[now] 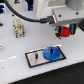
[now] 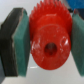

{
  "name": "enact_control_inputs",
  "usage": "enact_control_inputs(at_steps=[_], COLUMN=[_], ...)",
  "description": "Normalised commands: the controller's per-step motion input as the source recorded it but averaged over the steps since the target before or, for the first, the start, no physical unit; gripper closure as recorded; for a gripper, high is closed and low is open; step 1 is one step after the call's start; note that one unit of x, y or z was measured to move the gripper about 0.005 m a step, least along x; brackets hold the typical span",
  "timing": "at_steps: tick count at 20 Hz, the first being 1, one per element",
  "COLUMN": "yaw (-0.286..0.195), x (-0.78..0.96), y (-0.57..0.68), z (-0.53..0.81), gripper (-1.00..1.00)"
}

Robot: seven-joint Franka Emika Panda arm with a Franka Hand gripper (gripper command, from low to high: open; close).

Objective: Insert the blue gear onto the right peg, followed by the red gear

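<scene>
Red plastic fills my pincer [image 2: 48,42]: the red gear [image 2: 49,41] is clamped between my teal pads [image 2: 21,40], hub hole facing the wrist camera. In the exterior view my pincer [image 1: 65,33] hangs with that gear [image 1: 65,32] above the white desk [image 1: 15,60], well apart from the plate. The blue gear [image 1: 51,53] sits on the grey plate [image 1: 34,57], at its end toward the exterior view's right. A thin dark peg [image 1: 36,55] stands bare beside it.

a white table [image 1: 15,62] carries a grey plate with a black border [image 1: 31,60]. a small beige block with holes [image 1: 19,27] stands near the table's far edge.
</scene>
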Motion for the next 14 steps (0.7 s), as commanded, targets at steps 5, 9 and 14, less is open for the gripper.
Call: enact_control_inputs(at_steps=[5,9,14], yaw=[0.0,0.0,0.0], x=[0.63,0.62,0.49], y=[-0.29,-0.26,-0.21], z=[0.21,0.14,0.01], gripper=[1.0,1.0,1.0])
